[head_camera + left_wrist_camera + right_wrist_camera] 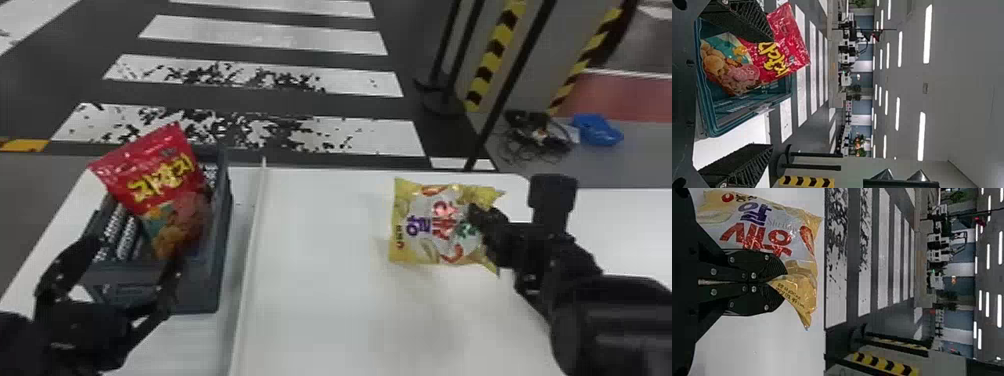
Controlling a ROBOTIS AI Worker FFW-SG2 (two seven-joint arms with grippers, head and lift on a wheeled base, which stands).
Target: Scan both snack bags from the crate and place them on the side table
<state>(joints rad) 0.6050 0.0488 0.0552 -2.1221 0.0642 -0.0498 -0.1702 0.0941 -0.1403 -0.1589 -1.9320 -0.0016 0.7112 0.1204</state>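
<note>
The red snack bag (150, 180) leans upright in the grey crate (200, 280) at the left. My left gripper (132, 260) stands at the crate's near side with fingers wide apart, nothing between them. In the left wrist view the red bag (777, 58) partly passes behind one finger of the left gripper (770, 94), inside the blue-green crate (711, 125). Over the white table (320, 300), my right gripper (480, 225) is shut on the right side of the yellow snack bag (425, 225). The right wrist view shows the right gripper (777, 282) pinching the yellow bag's (793, 239) edge.
A raised white ridge (247, 250) runs between the crate's side and the middle of the table. Beyond the table stand black posts (510, 90). Cables (535, 135) and a blue object (597, 130) lie on the floor at the right.
</note>
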